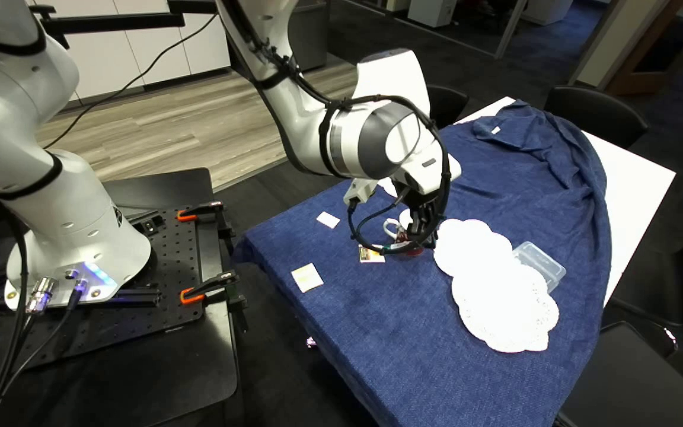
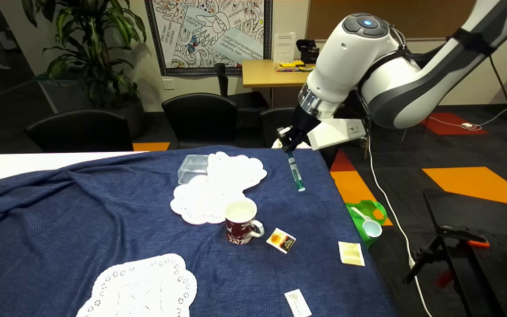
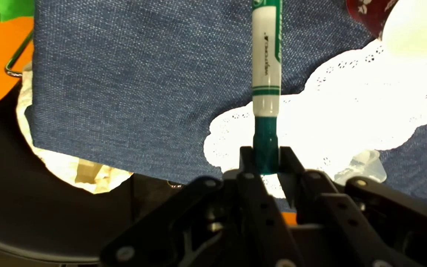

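Note:
A green-and-white marker [image 3: 266, 55] is pinched at its dark green end between the fingers of my gripper [image 3: 266, 159]. In an exterior view the marker [image 2: 296, 172] slants down from the gripper [image 2: 288, 149], seemingly above the blue cloth. A dark red mug [image 2: 238, 230] with a white handle stands on the cloth. Beside it lies a tea packet [image 2: 281, 240]; a pale yellow packet [image 2: 351, 253] and a white packet [image 2: 298, 303] are farther off. White lace doilies [image 1: 503, 308] overlap near a clear plastic box [image 1: 539, 265]. The arm partly hides the mug [image 1: 403, 236] in an exterior view.
Another doily [image 2: 148, 286] lies on the blue cloth [image 1: 365, 332]. Black chairs [image 2: 200, 116] stand along the table. Beyond one table edge hangs or sits a green bag [image 2: 357, 215] with a pale cup [image 2: 372, 228]. A bare white table corner [image 1: 638, 184] shows past the cloth.

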{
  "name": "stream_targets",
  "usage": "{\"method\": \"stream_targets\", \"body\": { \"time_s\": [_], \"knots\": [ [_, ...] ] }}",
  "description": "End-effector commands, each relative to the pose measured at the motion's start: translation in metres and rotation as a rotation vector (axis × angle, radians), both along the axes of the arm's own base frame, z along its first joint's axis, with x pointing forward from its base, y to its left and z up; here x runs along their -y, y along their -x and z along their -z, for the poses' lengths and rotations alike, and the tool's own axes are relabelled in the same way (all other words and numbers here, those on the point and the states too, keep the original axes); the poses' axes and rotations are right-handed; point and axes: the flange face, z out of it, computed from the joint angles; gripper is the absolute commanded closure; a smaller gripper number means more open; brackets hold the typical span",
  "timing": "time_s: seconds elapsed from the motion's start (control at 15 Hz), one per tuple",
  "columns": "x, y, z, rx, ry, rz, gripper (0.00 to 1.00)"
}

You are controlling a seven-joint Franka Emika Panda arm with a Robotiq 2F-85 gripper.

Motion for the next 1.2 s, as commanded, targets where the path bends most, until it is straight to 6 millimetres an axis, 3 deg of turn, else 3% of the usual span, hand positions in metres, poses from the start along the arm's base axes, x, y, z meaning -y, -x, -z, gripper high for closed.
{"method": "stream_targets", "body": {
  "time_s": [0.0, 0.33, 0.67, 0.87, 1.13],
  "knots": [
    [0.009, -0.005, 0.005, -0.050, -0.053, -0.053, 0.95],
    [0.030, -0.015, -0.001, -0.155, -0.100, -0.079, 0.95],
    [0.063, -0.027, -0.009, -0.240, -0.099, -0.073, 0.95],
    [0.073, -0.031, 0.003, -0.276, -0.099, -0.071, 0.95],
    [0.077, -0.031, 0.036, -0.294, -0.121, -0.061, 0.95]
  ]
}}
